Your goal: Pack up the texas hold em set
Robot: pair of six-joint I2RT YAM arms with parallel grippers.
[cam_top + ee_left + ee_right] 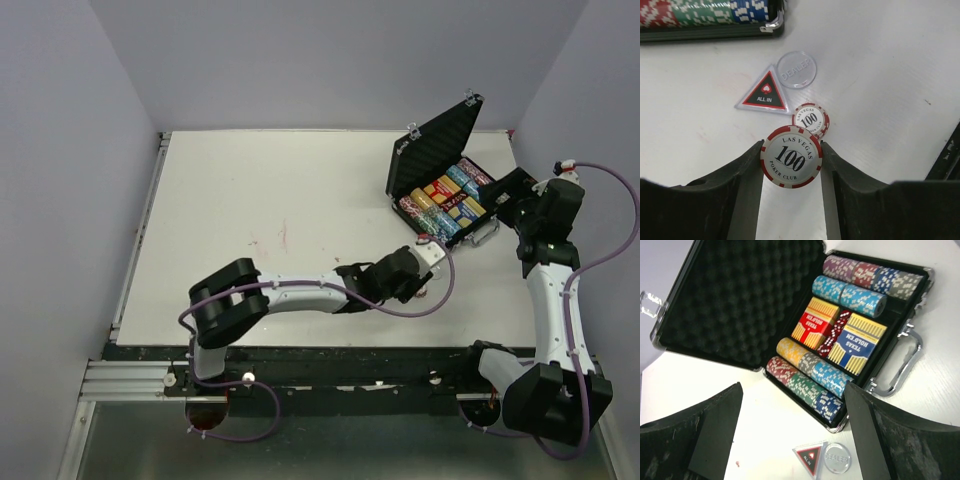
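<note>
Where the top external view looks down, the black ribbed case [437, 160] stands open at the far right of the desk [280, 190], lid raised, with multicoloured chip rows [440, 205] in its tray. The left tool [425, 283] sits low, just in front of the case. The right tool [497, 200] hovers at the case's handle side.

Left wrist view:
- The left tool is pinching one red-and-white 100 chip [791, 156] by its rim, face toward the camera. It is clear of the desk.
- A second 100 chip [810, 120] lies flat just beyond it. The two are not in contact.
- The dark triangular ALL IN marker [764, 92] and the clear DEALER disc [796, 69] have their edges meeting, and lie between the chips and the case corner.

Right wrist view:
- The right tool is spread wide and holds nothing.
- The tray holds a red card deck [815, 322] and a blue card deck [857, 342], with red dice [835, 332] between them.
- The silver handle [900, 365] is on the front wall.

Where the step in hand is taking the pinched chip cannot be told. Keep it clear of the second chip, so the second chip is not dragged, and keep the squeeze even on the rim.

The marker and disc lie on the direct line to the case. The right arm crowds the handle side.
</note>
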